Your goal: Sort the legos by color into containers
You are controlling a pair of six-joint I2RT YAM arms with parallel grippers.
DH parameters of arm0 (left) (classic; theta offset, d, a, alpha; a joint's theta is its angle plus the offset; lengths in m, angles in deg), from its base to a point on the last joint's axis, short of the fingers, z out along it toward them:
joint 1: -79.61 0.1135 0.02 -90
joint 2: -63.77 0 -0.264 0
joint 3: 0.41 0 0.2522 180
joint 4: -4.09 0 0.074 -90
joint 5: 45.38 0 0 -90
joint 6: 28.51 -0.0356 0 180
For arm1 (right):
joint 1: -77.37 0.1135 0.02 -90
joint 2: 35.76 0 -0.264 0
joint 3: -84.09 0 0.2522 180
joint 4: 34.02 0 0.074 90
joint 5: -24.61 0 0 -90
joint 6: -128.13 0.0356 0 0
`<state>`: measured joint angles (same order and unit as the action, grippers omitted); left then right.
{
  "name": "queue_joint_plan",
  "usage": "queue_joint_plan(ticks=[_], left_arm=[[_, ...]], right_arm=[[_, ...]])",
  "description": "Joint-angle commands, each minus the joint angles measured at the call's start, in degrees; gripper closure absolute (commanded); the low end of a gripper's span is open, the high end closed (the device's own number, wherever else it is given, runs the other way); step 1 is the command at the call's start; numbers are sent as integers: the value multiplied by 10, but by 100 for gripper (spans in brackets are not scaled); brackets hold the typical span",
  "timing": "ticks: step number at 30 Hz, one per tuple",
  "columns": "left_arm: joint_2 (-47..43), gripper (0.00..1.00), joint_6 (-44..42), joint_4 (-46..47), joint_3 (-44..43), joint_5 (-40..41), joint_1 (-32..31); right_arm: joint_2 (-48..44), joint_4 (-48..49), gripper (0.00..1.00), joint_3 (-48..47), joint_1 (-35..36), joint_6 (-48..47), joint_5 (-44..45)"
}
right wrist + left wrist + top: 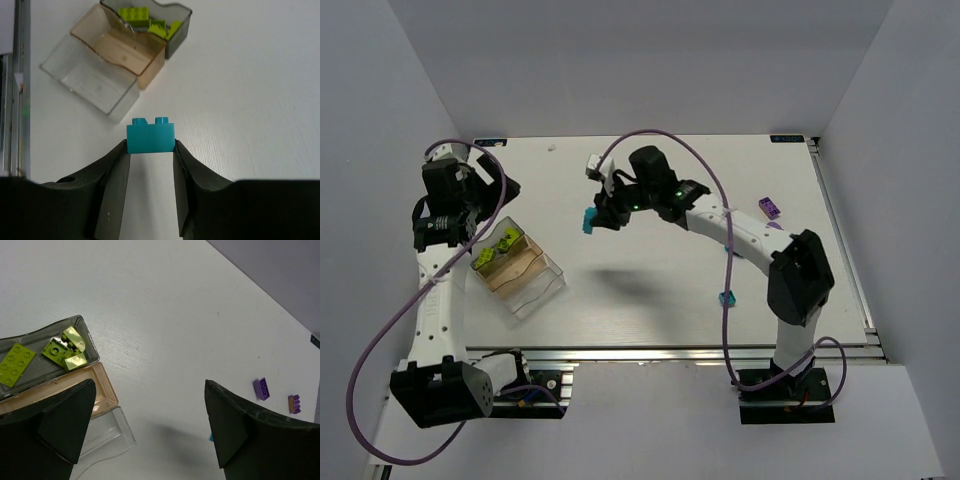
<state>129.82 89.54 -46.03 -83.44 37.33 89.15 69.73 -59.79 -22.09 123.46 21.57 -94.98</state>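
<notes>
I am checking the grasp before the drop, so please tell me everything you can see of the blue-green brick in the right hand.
The brick is a small teal block of smooth, glossy plastic with two round studs showing on one face. It is pinched by its two side faces between the dark fingers of the right hand, studs pointing away from the hand. Nothing else touches it; it seems raised above the white table, short of the container.
</notes>
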Motion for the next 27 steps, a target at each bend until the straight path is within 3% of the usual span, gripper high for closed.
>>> queue_joint_plan(ticks=[1,7,14,19,22,27], left_arm=[[-40,2,31,-27,-36,24,1],[-80,2,44,-86,-60,58,1],[-101,2,23,-125,-88,105,1],[-109,2,16,-137,-92,111,1],[-113,2,15,-137,-86,109,1],[-109,2,15,-124,-81,83,1]], right_arm=[[49,137,100,-41,28,76,4],[160,246,100,-121,69,201,-6],[269,259,100,-235,106,234,31],[318,260,100,-266,113,226,66],[332,255,95,-268,116,216,66],[345,253,71,-259,118,190,66]])
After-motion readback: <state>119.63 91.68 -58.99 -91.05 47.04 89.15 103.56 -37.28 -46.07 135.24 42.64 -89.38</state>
